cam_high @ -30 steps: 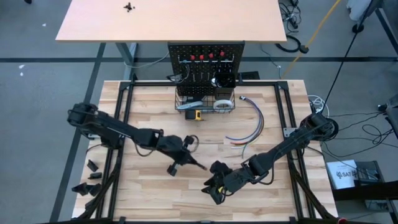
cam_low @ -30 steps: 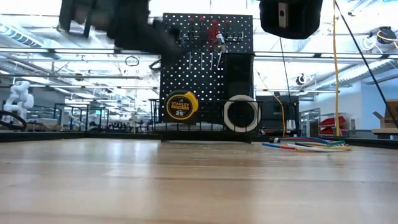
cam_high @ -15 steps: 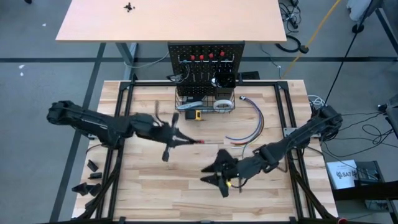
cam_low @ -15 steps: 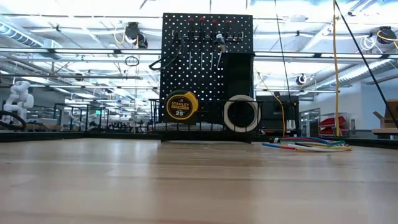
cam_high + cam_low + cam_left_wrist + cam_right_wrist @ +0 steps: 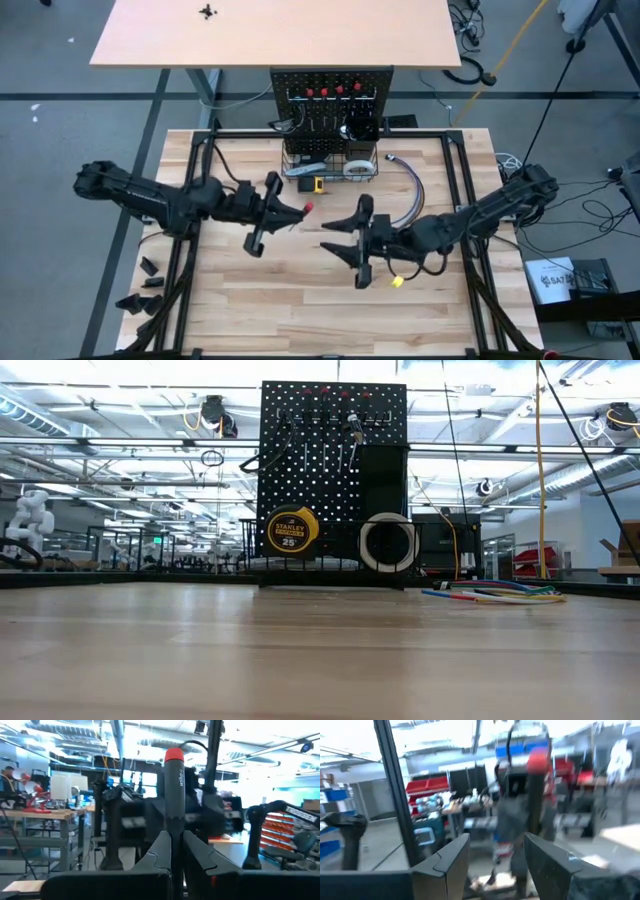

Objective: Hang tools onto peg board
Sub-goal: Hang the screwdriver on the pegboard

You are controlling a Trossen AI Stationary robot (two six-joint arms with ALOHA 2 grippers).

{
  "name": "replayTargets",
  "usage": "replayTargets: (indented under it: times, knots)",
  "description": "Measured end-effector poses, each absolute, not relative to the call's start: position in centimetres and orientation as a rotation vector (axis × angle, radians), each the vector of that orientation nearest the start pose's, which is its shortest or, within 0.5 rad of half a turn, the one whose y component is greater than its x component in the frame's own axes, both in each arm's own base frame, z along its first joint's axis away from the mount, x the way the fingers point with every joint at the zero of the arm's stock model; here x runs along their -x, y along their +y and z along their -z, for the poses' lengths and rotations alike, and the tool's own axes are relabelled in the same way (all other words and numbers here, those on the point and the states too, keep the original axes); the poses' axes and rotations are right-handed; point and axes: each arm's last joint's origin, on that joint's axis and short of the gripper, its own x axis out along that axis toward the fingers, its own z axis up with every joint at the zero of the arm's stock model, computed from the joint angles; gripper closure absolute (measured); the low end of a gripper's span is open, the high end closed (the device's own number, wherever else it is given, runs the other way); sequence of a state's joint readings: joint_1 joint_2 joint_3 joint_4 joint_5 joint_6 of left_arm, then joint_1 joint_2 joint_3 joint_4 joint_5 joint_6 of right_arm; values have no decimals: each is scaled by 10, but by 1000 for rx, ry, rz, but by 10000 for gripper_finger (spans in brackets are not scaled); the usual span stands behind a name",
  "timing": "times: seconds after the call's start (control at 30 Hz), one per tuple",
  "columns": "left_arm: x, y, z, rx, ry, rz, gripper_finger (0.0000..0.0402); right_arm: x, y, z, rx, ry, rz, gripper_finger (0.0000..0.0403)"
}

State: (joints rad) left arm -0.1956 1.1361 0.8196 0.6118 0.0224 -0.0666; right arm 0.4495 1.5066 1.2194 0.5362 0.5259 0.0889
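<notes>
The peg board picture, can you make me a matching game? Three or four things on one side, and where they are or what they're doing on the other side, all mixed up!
Things:
1. screwdriver
2. tape measure
3. tape roll
4. right gripper

Places or states:
A. open, holding nothing
B. in the wire basket, left side in the low view
C. clamped in the left gripper
D. in the wire basket, right side in the low view

Pairs: 1-C, 2-B, 3-D, 4-A

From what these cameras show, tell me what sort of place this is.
Likely a robotics lab or workshop. Two arms work at a wooden table facing a peg board hung with tools. Behind it run exposed ceiling ducts, work benches and red parts bins.
</notes>
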Motion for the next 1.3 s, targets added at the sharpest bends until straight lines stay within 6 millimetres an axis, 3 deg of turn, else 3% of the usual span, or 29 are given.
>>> replayTargets:
  times: [0.2, 0.6, 0.93, 1.3]
  knots:
    - [-250, -57, -348, 94, -271, 249, 386, -320, 124, -386, -80, -299, 122, 222]
    - [-252, -57, -347, 105, -267, 215, 386, -326, 109, -388, -73, -322, 90, 222]
    - [-267, -60, -332, 100, -217, 204, 386, -329, 98, -387, -122, -325, 115, 222]
    - [-269, -60, -333, 98, -250, 194, 386, -330, 99, -384, -138, -298, 110, 224]
